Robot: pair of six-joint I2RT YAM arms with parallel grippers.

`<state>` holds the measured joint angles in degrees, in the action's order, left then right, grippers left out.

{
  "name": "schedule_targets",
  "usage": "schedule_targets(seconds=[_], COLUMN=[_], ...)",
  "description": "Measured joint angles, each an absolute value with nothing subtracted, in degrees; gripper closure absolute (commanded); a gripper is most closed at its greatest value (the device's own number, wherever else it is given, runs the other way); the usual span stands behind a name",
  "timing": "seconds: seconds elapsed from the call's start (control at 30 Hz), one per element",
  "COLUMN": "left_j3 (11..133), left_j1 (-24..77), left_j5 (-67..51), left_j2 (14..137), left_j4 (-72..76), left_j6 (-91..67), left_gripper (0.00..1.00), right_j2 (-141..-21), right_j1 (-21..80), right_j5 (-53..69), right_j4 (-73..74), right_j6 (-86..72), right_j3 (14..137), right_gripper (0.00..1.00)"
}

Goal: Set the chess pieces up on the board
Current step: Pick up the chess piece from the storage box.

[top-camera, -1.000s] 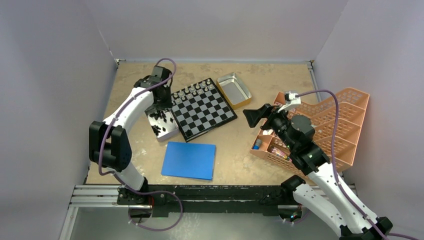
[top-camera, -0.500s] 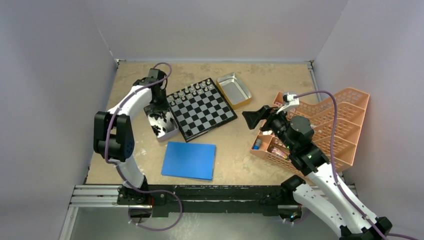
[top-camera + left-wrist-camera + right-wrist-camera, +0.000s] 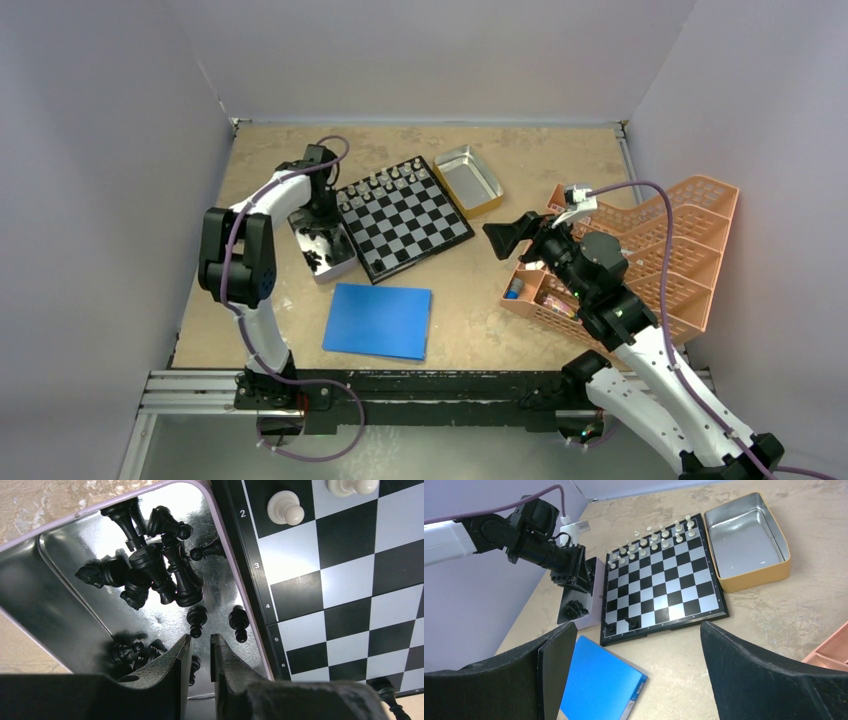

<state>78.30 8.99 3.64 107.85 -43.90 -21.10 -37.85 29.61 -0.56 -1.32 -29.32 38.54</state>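
The board lies at the table's middle, also seen in the left wrist view and the right wrist view. Silvery-white pieces stand on its two far rows. Two black pieces stand at its near left corner. Several black pieces lie heaped in a shiny metal tray left of the board. My left gripper hangs over that tray, jaws a narrow gap apart, with a black pawn lying just beyond the tips. My right gripper is wide open and empty, right of the board.
An empty gold-sided tin sits behind the board's right corner. A flat blue box lies in front of the board. An orange basket with small items stands at the right. Walls enclose the table on three sides.
The left arm's elbow has swung in toward the table while its gripper stayed over the tray of black pieces. The right arm has barely moved.
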Motion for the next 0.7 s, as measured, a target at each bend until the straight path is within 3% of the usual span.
schedule_targets(seconds=[0.7], left_j3=[78.3], left_j1=[9.0], left_j5=[5.4], left_j2=[110.7], left_j4=[-43.7], left_j6=[-19.9], left_gripper=[0.83], right_j2=[-36.3], right_j1=[29.6], right_j5=[-0.5], right_j4=[-1.5], right_j6=[-29.3], right_j3=[38.0], right_gripper=[0.04])
